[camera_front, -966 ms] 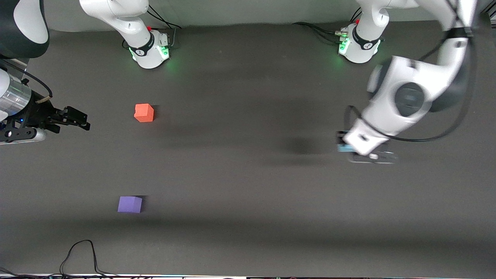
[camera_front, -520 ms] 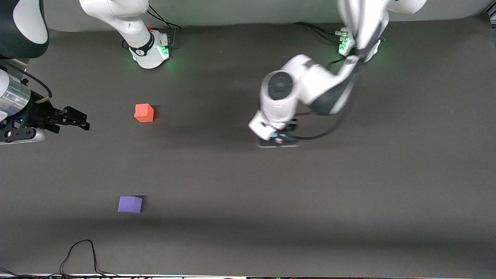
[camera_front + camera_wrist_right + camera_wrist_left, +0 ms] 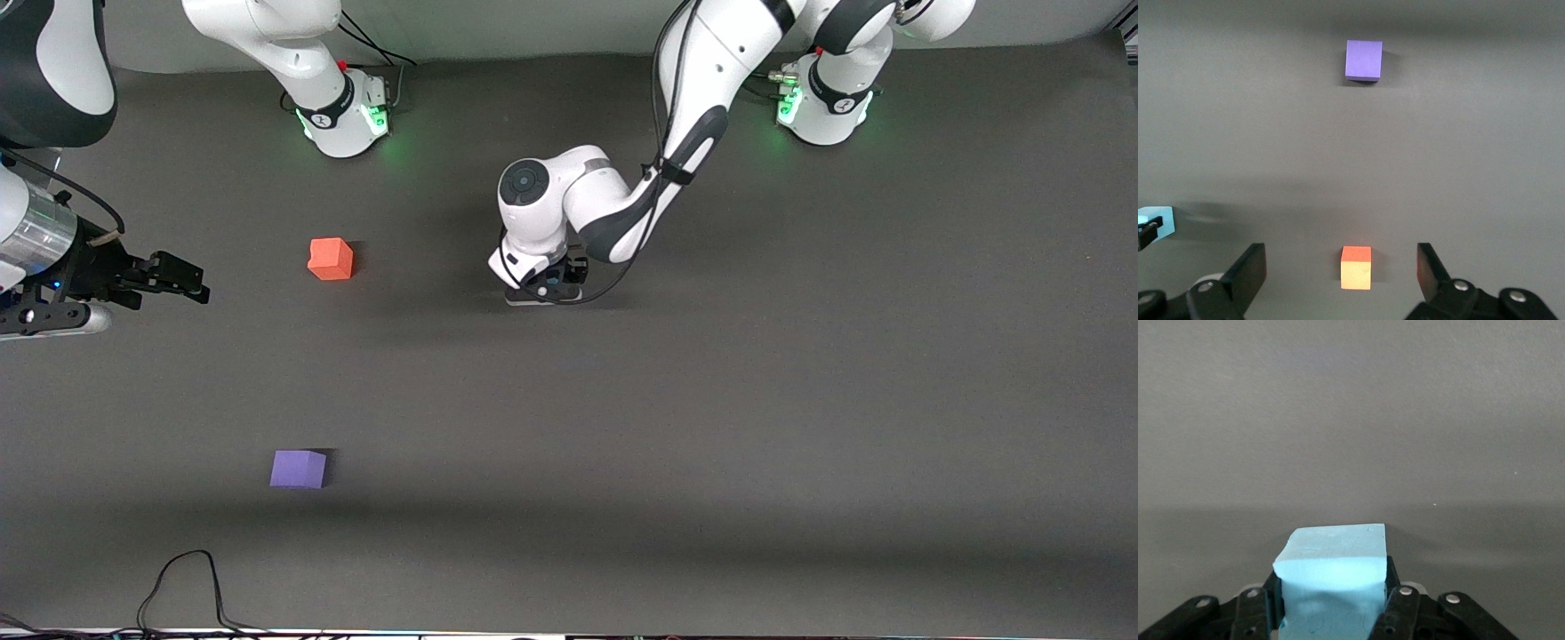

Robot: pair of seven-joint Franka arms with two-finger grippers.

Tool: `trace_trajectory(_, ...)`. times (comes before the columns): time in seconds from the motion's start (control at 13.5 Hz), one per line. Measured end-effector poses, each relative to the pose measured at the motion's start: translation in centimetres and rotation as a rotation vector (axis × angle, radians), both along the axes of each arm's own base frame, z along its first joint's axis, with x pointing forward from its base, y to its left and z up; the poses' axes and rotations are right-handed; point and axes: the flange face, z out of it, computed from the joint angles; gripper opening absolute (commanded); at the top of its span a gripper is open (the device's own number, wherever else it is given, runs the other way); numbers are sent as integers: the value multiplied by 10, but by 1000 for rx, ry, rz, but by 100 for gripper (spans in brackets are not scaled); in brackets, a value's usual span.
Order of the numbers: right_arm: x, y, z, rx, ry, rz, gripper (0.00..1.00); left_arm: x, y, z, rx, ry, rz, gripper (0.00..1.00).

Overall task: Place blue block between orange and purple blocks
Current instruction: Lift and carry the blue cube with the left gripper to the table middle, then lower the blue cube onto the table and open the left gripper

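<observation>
Left pincer [image 3: 544,286], clamped on the blue block [image 3: 1333,577], carries it above mid-tabletop toward the orange block [image 3: 330,259] and purple block [image 3: 298,468]; right pincer [image 3: 182,278] waits open.

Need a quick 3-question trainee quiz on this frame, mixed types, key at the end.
1. True or false: the left gripper is shut on the blue block.
2. Which lies nearer the front camera: A) orange block B) purple block?
3. Fill in: the right gripper's fingers stand ____, holding nothing.

Key: 1 true; 2 B; 3 open.
</observation>
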Motion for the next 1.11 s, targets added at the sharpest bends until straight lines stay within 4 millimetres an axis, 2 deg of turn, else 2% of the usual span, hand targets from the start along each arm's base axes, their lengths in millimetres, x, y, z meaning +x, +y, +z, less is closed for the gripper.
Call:
trace_trajectory(0.07,1,0,-1,0,2,0,100,1,-1,0,-1,-4,-2,100)
trace_trajectory(0.3,2,-1,-6,-1,10,0,100,13,1,9,-6,-25,5,100)
trace_trajectory(0.37,3,-1,-8,-1,14,-1,100,26,8,18,-1,-34,9,100)
trace_trajectory(0.45,4,-1,-11,-1,19,-1,100,46,22,35,19,-29,14,100)
trace_trajectory(0.67,6,0,-15,-1,25,2,100,113,99,122,33,41,5,100)
trace_trajectory(0.82,5,12,-14,2,29,22,100,152,166,172,31,65,20,100)
trace_trajectory(0.97,3,43,-14,23,37,38,100,184,237,204,39,92,43,100)
trace_trajectory(1.11,-4,95,-12,35,45,23,100,208,312,230,41,128,33,100)
